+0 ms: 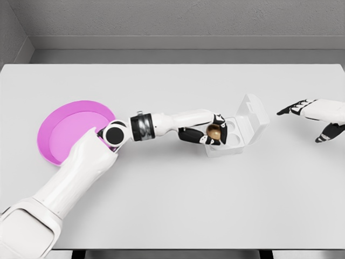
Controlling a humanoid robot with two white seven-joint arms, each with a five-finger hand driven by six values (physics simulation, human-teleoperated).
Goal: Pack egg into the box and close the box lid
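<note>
We look down on a pale grey table (172,205), matte and evenly lit. Its far edge runs straight across the upper part of the view. Behind it we see a grey floor strip and a rough-textured grey wall, with a corner seam at the upper left.

A pink plate (64,127) sits on the left part of the table, its near right portion hidden behind the left arm's elbow.

The left arm comes in from the lower left, bends at a black-and-white joint, and reaches rightward across the table. The left hand (207,132) has its dark fingers curled around a brown egg (214,130), holding it at the near left edge of the egg box (240,132). We cannot tell whether the egg already touches the box.

The egg box is white, small, with round cups visible inside. Its lid (254,110) stands raised on the far right side, tilted back, so the box is not closed.

The right hand (315,116) shows at the right edge, hovering right of the box and apart from it, fingers spread and holding nothing. Its dark fingertips point left toward the box.
</note>
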